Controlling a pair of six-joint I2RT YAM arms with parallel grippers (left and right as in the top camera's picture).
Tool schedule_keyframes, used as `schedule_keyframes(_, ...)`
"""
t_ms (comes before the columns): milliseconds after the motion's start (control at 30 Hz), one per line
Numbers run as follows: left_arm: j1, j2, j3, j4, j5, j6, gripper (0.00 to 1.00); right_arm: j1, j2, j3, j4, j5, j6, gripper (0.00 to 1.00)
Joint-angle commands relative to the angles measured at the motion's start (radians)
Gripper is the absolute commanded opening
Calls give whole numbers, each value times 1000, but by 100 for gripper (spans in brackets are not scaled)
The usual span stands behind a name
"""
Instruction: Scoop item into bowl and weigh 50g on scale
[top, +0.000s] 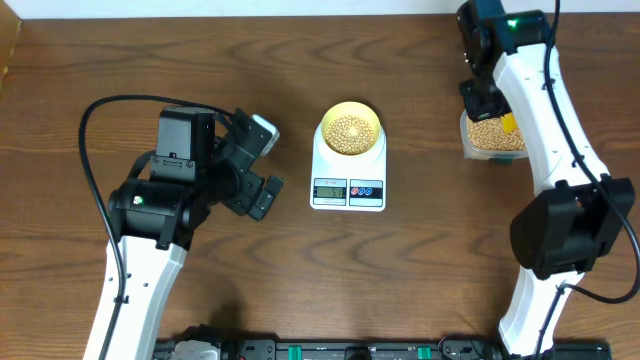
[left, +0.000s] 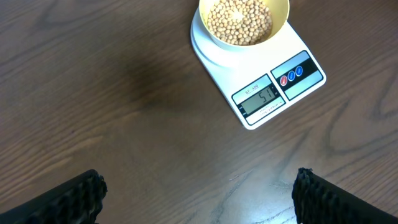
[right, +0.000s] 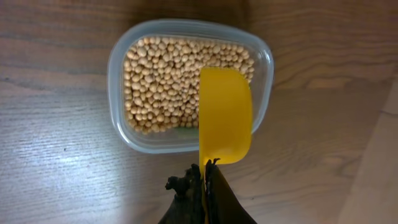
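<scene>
On the desk (top: 200, 50) the scale (top: 348, 190) carries the bowl (left: 281, 12) on its top. Right of the scale sits a clear tub (right: 115, 81) of beans. The left end effector (left: 199, 199) hovers left of the scale, jaws wide and empty. The right end effector (right: 208, 180) is clamped on a yellow scoop (right: 225, 118), which looks empty above the tub. Beans (left: 239, 22) fill the bowl. The blurry display seems near target, so probably only trimming or confirming remains.
</scene>
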Motion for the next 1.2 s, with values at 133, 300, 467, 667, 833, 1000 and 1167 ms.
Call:
schedule_keyframes(133, 4, 4, -1, -3, 15, 13, 98, -6, -23, 191, 88, -488, 17, 1)
schedule_keyframes(300, 4, 4, -1, -3, 15, 13, 98, 26, -21, 188, 335, -938, 18, 1)
schedule_keyframes(467, 4, 4, -1, -3, 15, 13, 98, 111, -21, 182, 351, -926, -21, 1)
schedule_keyframes(667, 4, 4, -1, -3, 15, 13, 98, 169, -21, 182, 285, -856, -75, 1)
schedule_keyframes(833, 4, 4, -1, -3, 15, 13, 98, 211, -21, 177, 197, -765, -131, 1)
schedule_keyframes(1000, 4, 4, -1, -3, 15, 13, 98, 230, -21, 139, 174, -723, -155, 1)
schedule_keyframes(1167, 4, 4, -1, -3, 15, 13, 98, 258, -21, 85, 190, -724, -156, 1)
